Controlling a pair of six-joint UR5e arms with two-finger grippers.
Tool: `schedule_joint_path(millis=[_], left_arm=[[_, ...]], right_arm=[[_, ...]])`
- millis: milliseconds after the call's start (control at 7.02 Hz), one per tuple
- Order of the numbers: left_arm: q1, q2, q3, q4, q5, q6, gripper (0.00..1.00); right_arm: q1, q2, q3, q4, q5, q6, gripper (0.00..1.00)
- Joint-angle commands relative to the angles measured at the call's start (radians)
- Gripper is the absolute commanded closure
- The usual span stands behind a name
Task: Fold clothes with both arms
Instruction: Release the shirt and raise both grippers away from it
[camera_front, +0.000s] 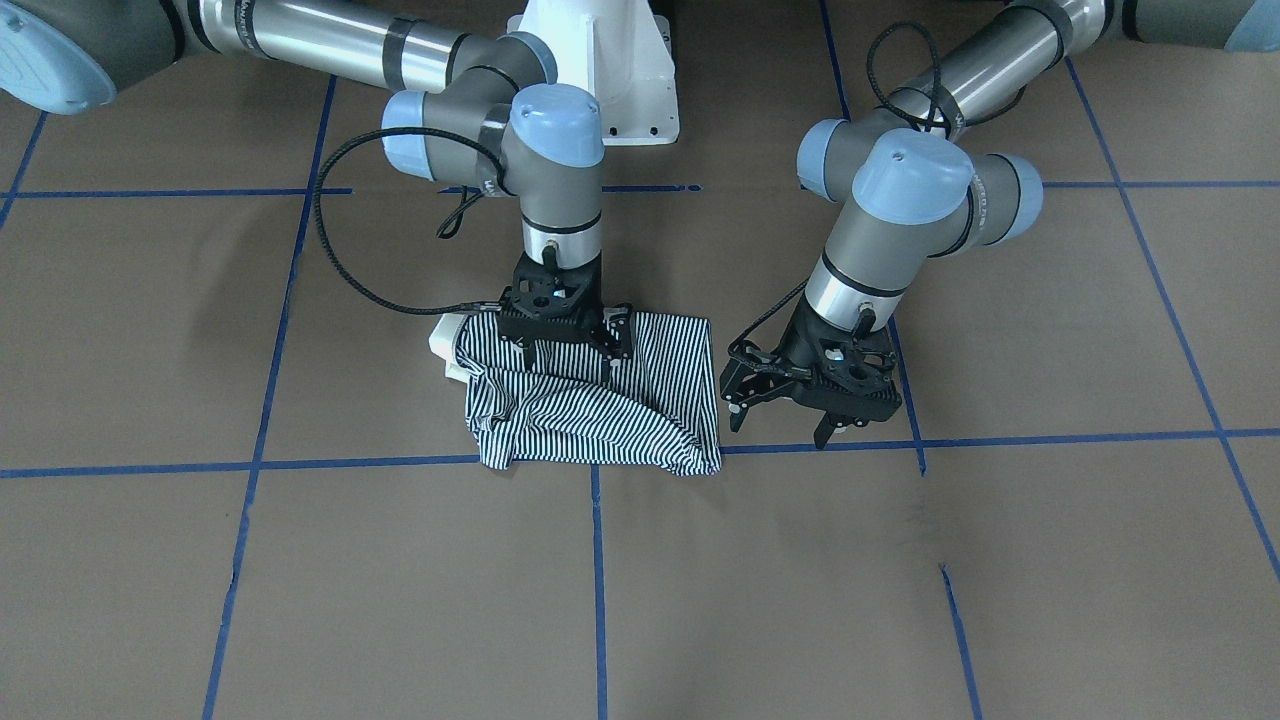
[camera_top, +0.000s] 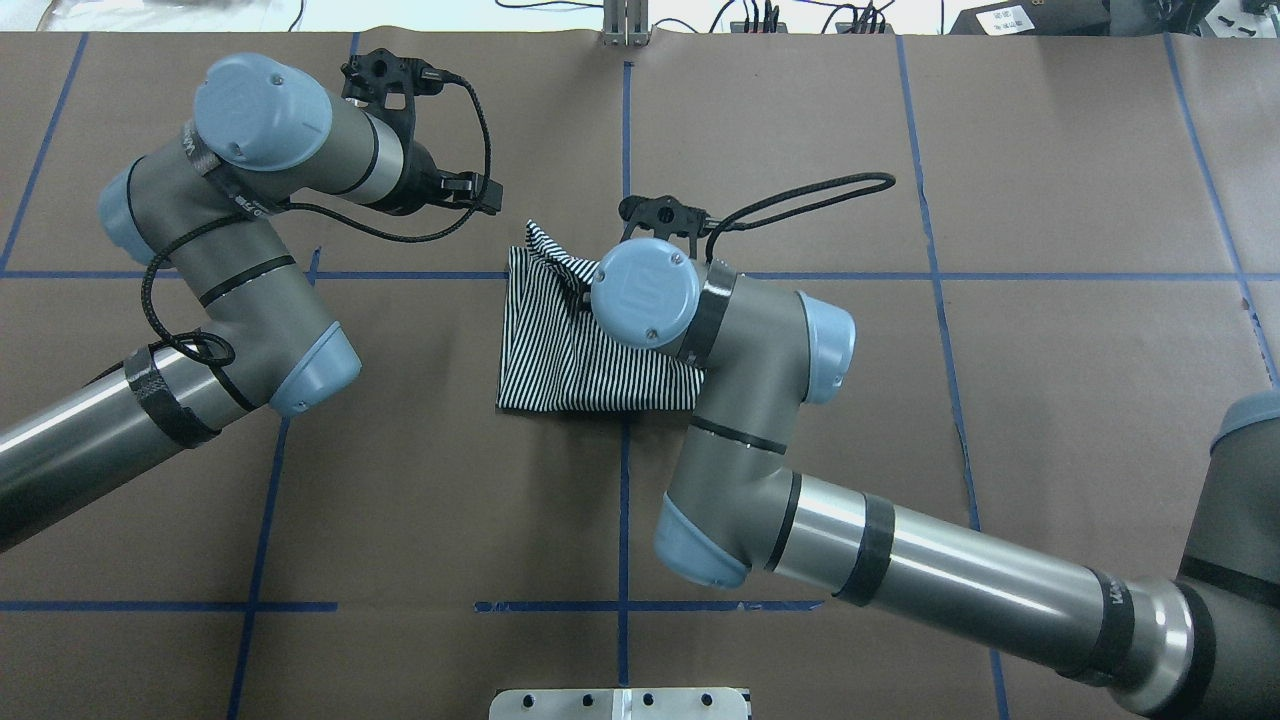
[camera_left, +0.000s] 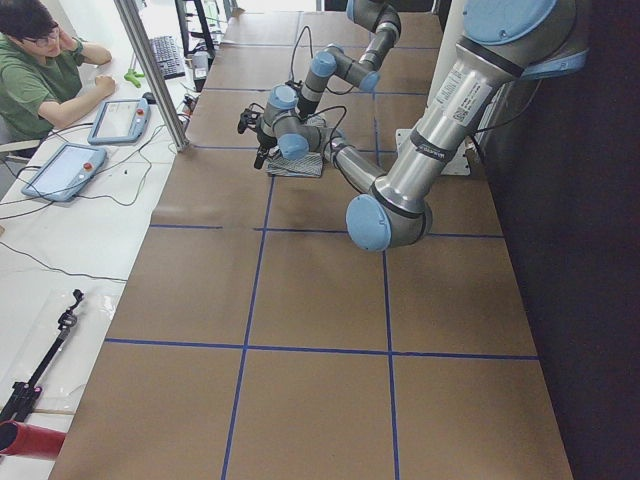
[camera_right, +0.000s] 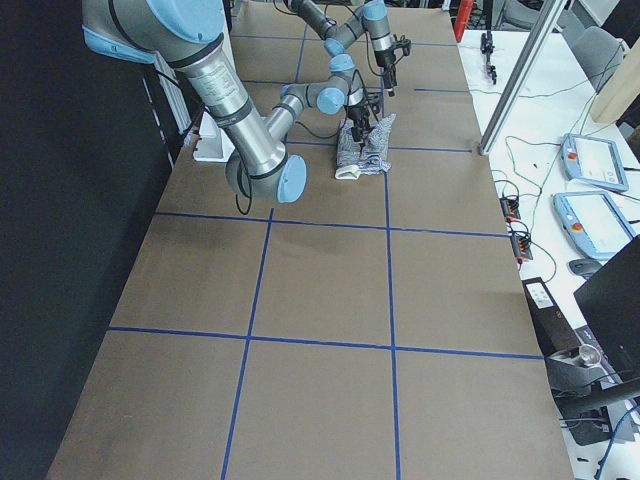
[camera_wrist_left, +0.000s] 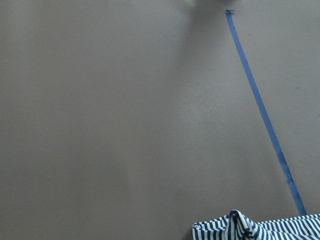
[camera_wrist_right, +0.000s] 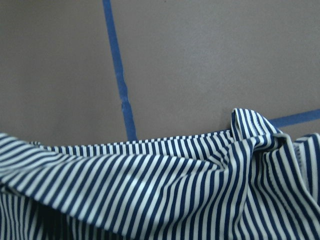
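Observation:
The striped polo shirt (camera_front: 600, 410) lies folded into a rumpled rectangle at the table's middle, and it also shows in the overhead view (camera_top: 560, 350). A cream bit of collar (camera_front: 445, 340) peeks out at one edge. My right gripper (camera_front: 568, 355) points down over the shirt's near-robot edge, its fingers apart and just above the fabric. The right wrist view shows striped cloth (camera_wrist_right: 150, 190) close up, with the taped table beyond it. My left gripper (camera_front: 780, 425) hangs open and empty just beside the shirt, off the cloth. The left wrist view catches a shirt corner (camera_wrist_left: 260, 230).
Blue tape lines (camera_front: 598, 560) grid the brown table. The white pedestal base (camera_front: 620, 80) stands behind the shirt. An operator (camera_left: 40, 70) sits at a side bench with control pendants (camera_left: 62, 170). A metal post (camera_right: 510, 80) stands at the table's far edge.

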Motion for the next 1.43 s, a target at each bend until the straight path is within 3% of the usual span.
schedule_joint_path(millis=[0, 570, 855, 998, 1283], left_arm=[[-0.001, 0.004, -0.002, -0.002, -0.002, -0.005, 0.00], [-0.001, 0.010, -0.022, -0.001, -0.002, -0.019, 0.00], [0.000, 0.008, -0.025, 0.001, -0.002, -0.033, 0.00], [0.000, 0.008, -0.025, 0.001, -0.002, -0.050, 0.00], [0.002, 0.008, -0.032, 0.001, -0.002, -0.051, 0.00]], right_arm=[[-0.055, -0.001, -0.020, -0.035, -0.066, -0.030, 0.00], [0.040, 0.010, -0.165, -0.023, -0.099, -0.137, 0.00], [0.167, 0.028, -0.225, -0.014, -0.051, -0.253, 0.00], [0.213, 0.029, -0.251, 0.044, -0.025, -0.308, 0.00], [0.230, 0.040, -0.276, 0.087, -0.008, -0.315, 0.00]])
